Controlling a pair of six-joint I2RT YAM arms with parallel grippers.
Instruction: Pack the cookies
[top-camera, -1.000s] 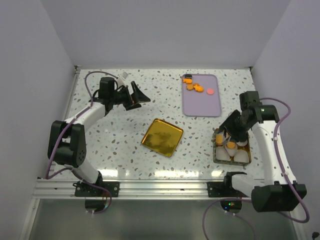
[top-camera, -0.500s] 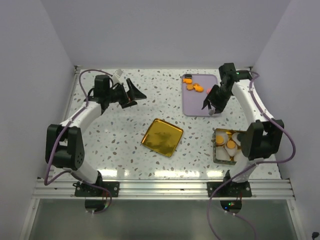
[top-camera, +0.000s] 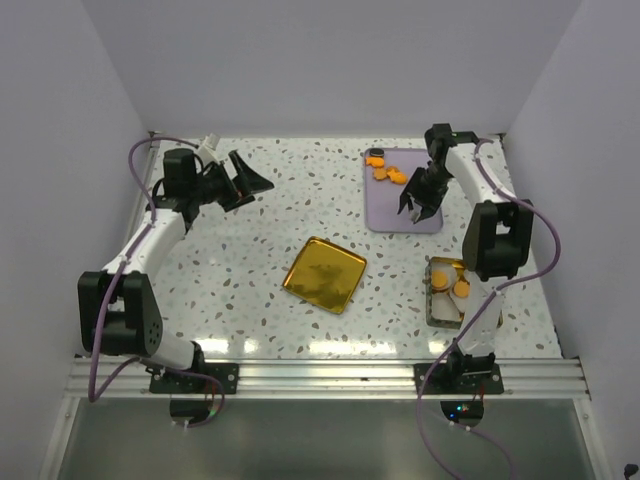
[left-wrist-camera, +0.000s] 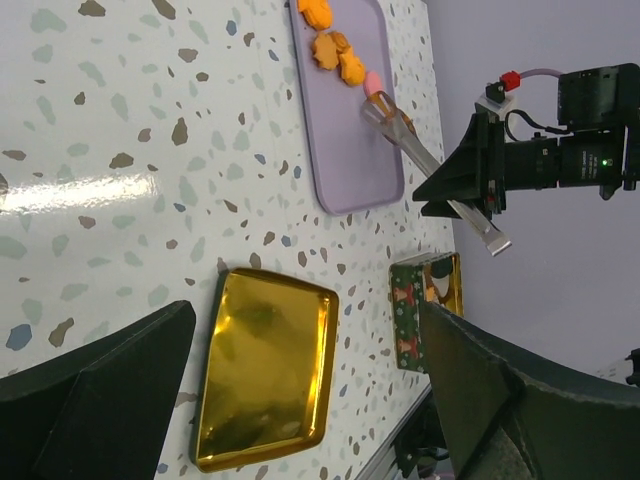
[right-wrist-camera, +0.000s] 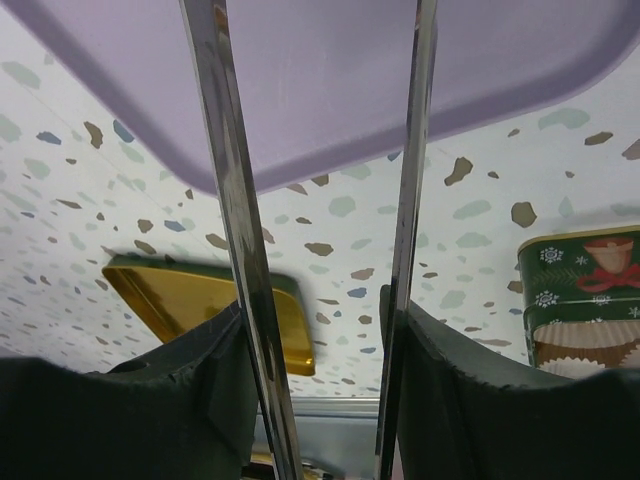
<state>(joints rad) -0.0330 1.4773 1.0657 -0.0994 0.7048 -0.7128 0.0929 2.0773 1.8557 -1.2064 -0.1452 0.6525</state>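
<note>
Several orange cookies (top-camera: 388, 174) and a black one (top-camera: 376, 152) lie at the far end of the purple tray (top-camera: 385, 212). The left wrist view shows the orange ones (left-wrist-camera: 330, 45) and the pink cookie (left-wrist-camera: 372, 80). My right gripper (top-camera: 415, 197) hovers over the tray, shut on metal tongs (right-wrist-camera: 225, 200). The tong tips (left-wrist-camera: 378, 103) sit right by the pink cookie and are spread apart. The green tin (top-camera: 432, 300) at the near right holds orange cookies (top-camera: 462, 289) and white paper cups. My left gripper (top-camera: 245, 183) is open and empty at the far left.
The gold tin lid (top-camera: 324, 274) lies upside down in the middle of the table and shows in both wrist views (left-wrist-camera: 265, 370) (right-wrist-camera: 190, 300). The tin's decorated side (right-wrist-camera: 585, 290) is at the right. White walls enclose the table.
My right arm has swung from above the tin to over the purple tray, carrying the tongs. My left gripper has drifted left and back, still open.
</note>
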